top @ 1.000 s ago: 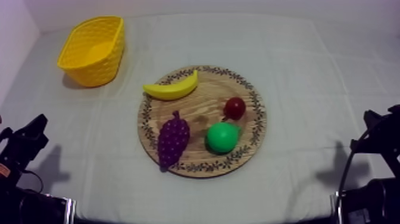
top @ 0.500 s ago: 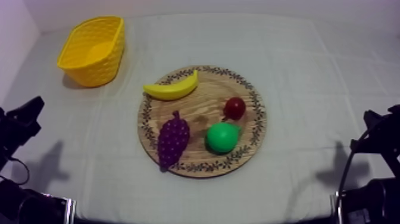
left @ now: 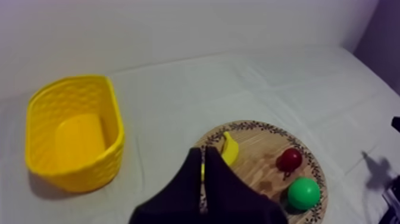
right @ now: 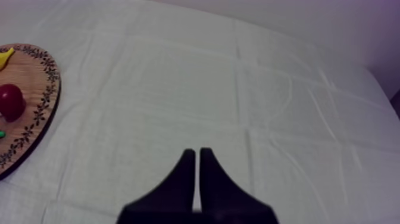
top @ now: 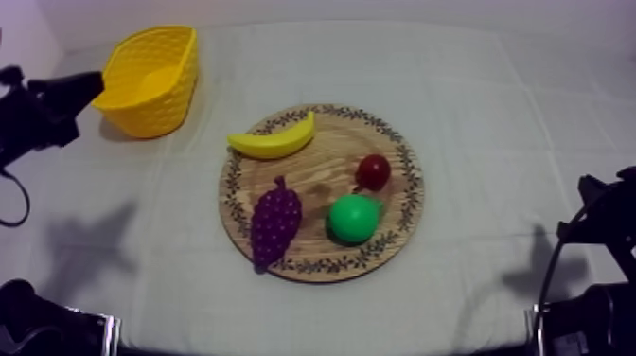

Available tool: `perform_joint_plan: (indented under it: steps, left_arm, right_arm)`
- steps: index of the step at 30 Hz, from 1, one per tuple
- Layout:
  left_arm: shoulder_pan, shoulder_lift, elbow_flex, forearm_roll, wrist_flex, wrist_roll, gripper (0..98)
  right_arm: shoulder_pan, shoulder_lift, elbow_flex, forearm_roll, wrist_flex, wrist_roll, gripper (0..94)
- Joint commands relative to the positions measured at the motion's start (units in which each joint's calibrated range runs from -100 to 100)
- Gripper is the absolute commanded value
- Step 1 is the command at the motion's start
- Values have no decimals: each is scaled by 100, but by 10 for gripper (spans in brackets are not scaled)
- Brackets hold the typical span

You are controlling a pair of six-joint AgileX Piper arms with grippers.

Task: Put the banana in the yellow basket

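Right gripper: fingers pressed together into a narrow wedge, nothing between them. It's over bare grey-white cloth. In the top view the right arm sits low at the right edge, well apart from the round wooden board.

On the board, nearest first:
- bunch of grapes, purple, near-left part, lower end reaching the patterned rim
- green pear, near-right of centre, just beside the grapes but apart from them
- small red fruit, just behind the pear; can't tell whether they touch
- banana, far-left part of the board, lying flat across the rim, one tip pointing up and right. No gripper is on it.

Left gripper: closed on nothing, fingers lying together as a wedge. In its wrist view the wedge points at the board rim right by the banana, with the red fruit and pear beyond it to one side. In the top view the left arm comes in at the upper left, and the gripper tip overlaps the left rim of the yellow basket. Can't tell if there's contact.

The basket stands upright at the far left of the table, well apart from the board. Its interior shows empty in the left wrist view.

The right wrist view catches the board edge with the red fruit and a banana tip.
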Motion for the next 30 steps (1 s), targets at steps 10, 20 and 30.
perform_joint_plan:
  steps: [10, 20, 30]
  left_arm:
    - [607, 2567, -2248, 5, 853, -714, 1]
    - [709, 3888, -3006, 11, 1197, -1244, 1]
    - [606, 4744, -3187, -68, 1521, -1913, 8]
  right_arm:
    - [3, -5, 5, 1, 1, 0, 4]
    - [3, -5, 5, 1, 1, 0, 4]
    - [3, -5, 5, 1, 1, 0, 4]
